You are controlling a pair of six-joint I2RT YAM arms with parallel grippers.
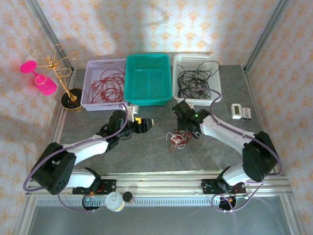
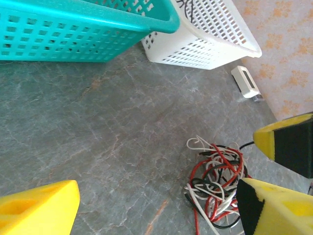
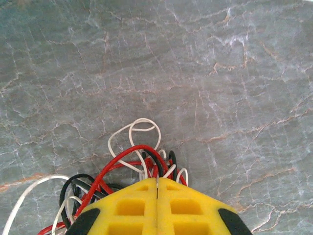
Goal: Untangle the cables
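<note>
Bases of both arms sit at six o'clock in the overhead view, and the arms reach inward over the grey table (image 1: pixel 142 157). Just off centre toward four o'clock lie the cables (image 1: pixel 177 141), a small knot of red, white and black strands. The right gripper (image 1: pixel 186 131) is raised above the knot on its one o'clock side. The left gripper (image 1: pixel 148 123) hovers apart at the knot's ten o'clock, pointing toward it. Along twelve o'clock stand three baskets: a lavender basket (image 1: pixel 105 61) holding red wire, a teal basket (image 1: pixel 146 56), and a white basket (image 1: pixel 195 56) holding black wire.

From the left wrist, the left gripper (image 2: pixel 156 188) has its yellow fingers (image 2: pixel 44 205) spread wide with nothing between them. The cables (image 2: pixel 215 181) lie on the table at four o'clock, ahead of the fingers.

From the right wrist, the right gripper (image 3: pixel 157 182) has its fingers pressed flat together at six o'clock, right over the cables (image 3: pixel 142 152), whose loops fan out toward eleven and twelve o'clock. Whether a strand is pinched in the seam cannot be told.

The step in hand looks like picking one strand out of the knot. The next move calls for a slow lift by the right arm while the left closes on the rest of the knot to anchor it, so that a single wire slides free rather than dragging the whole bundle
</note>
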